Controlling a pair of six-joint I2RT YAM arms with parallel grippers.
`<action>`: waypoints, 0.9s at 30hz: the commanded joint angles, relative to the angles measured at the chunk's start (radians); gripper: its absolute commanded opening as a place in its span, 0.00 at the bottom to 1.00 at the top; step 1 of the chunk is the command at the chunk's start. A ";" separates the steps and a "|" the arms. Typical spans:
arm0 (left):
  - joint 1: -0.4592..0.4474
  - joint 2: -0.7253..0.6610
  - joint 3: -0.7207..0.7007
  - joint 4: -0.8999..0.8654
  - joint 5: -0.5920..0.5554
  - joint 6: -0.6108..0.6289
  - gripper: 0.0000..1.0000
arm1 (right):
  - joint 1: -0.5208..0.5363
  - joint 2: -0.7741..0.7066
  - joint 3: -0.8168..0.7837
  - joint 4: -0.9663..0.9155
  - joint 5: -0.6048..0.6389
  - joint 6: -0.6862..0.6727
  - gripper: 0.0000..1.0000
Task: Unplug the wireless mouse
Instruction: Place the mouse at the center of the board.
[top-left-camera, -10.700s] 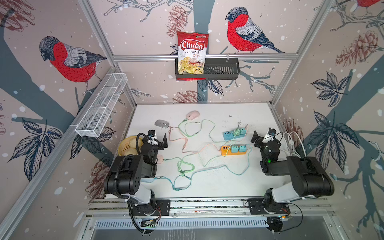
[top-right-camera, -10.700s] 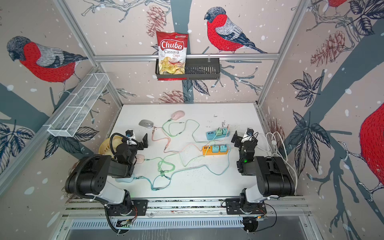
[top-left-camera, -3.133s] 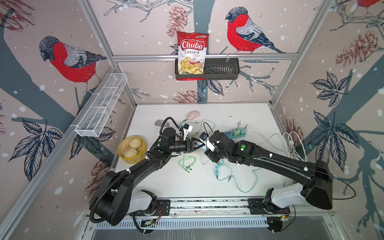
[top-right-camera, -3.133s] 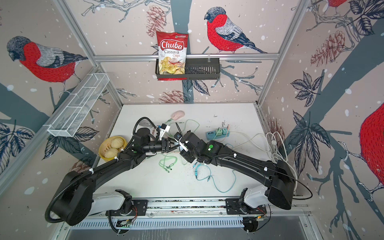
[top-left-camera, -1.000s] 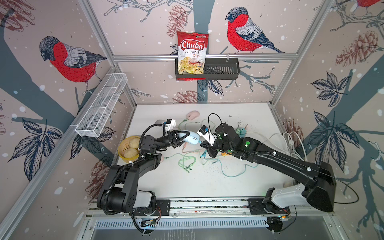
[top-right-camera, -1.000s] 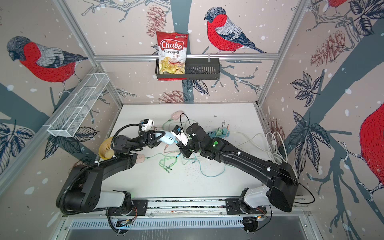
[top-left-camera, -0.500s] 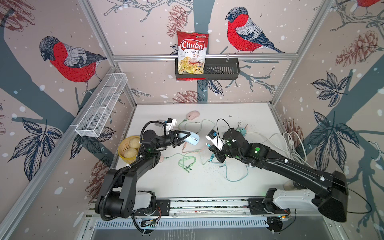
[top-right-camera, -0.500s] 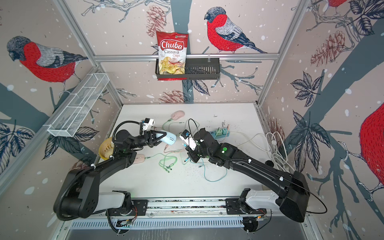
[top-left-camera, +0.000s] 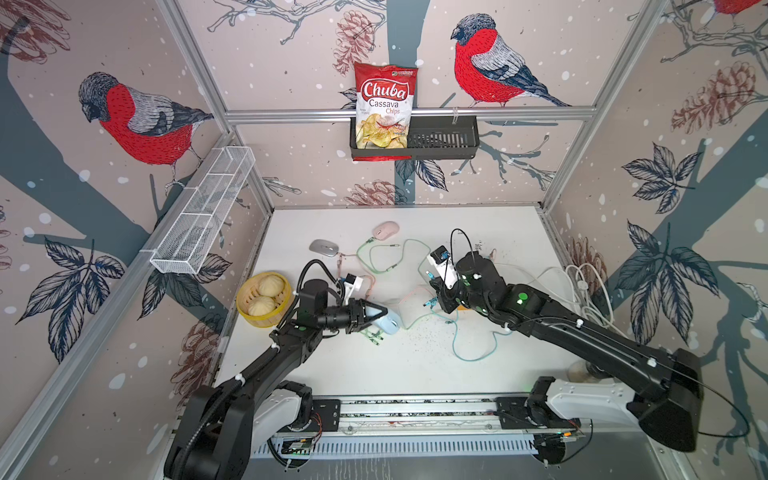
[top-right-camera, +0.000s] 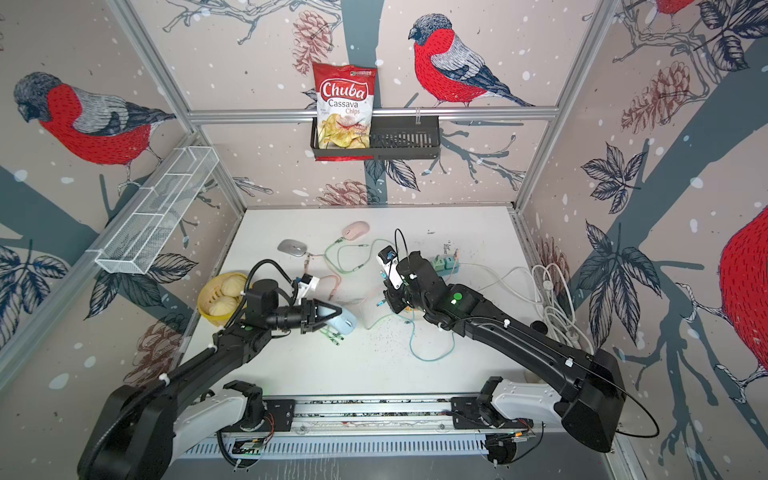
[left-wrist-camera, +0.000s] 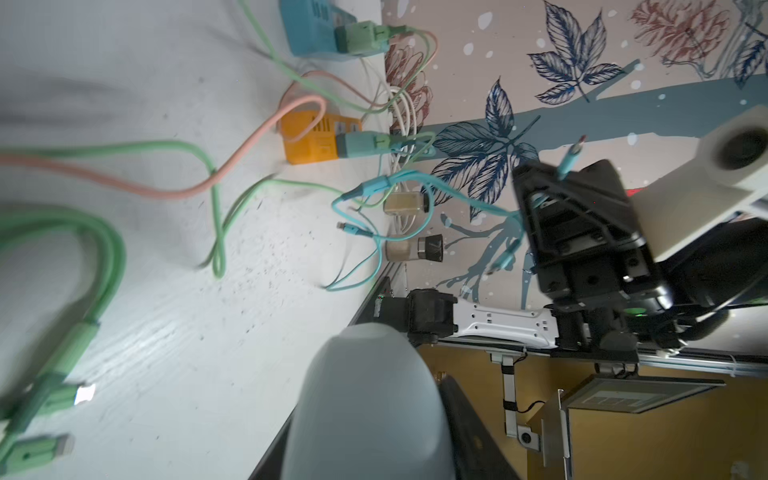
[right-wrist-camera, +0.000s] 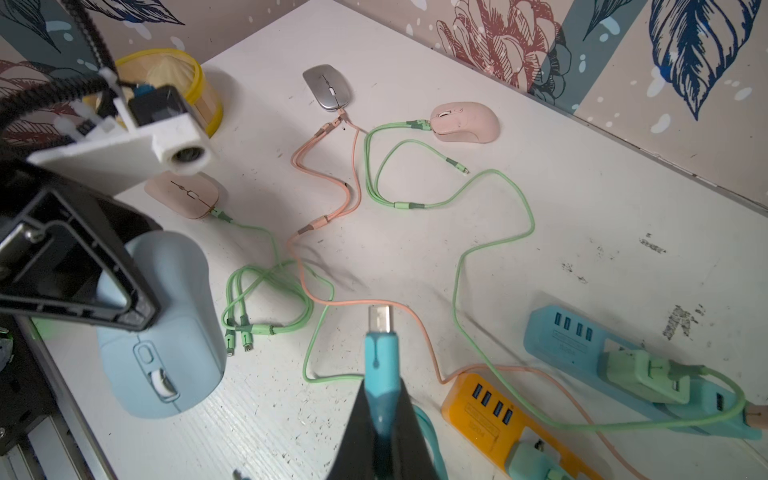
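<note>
The table (top-left-camera: 511, 232) is walled on its left, far and right sides, and the rail (top-left-camera: 415, 409) carrying the arm bases runs along its near edge. The barest stretch is the near strip between the two arms and that rail; the far right corner is bare too. At the left edge a bamboo steamer (top-left-camera: 262, 300) with buns stands just beside the left arm. At the right edge white cables (top-left-camera: 582, 286) lie heaped. The middle is strewn with green cables (right-wrist-camera: 456, 291) and a pink cable (right-wrist-camera: 351, 304). These run to a grey mouse (top-left-camera: 323, 247) and a pink mouse (top-left-camera: 386, 229) on the far side, left of centre. A second pink mouse (right-wrist-camera: 183, 195) shows only in the right wrist view, near the steamer. A blue power strip (right-wrist-camera: 544, 340) and an orange one (right-wrist-camera: 461, 409) lie right of centre, by the right arm.

The left jaws are spread around the blue mouse (top-left-camera: 389, 325) and clamp its sides, left of centre, above the loose ends of a green cable. The mouse is held clear of the table. The right jaws are pressed together on the teal plug (right-wrist-camera: 380, 357), whose metal tip is bare, to the right of the blue mouse and apart from it. The teal cable (top-left-camera: 454, 345) loops on the table on the near side of that arm
</note>
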 joint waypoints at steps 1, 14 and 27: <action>-0.009 -0.088 -0.089 -0.105 -0.054 0.015 0.00 | -0.001 0.001 -0.007 0.043 0.002 0.022 0.00; -0.206 -0.106 -0.289 -0.015 -0.282 -0.105 0.00 | 0.013 -0.017 -0.017 0.070 -0.016 0.033 0.00; -0.208 -0.093 -0.291 -0.046 -0.349 -0.074 0.45 | 0.018 -0.022 -0.020 0.065 -0.001 0.020 0.00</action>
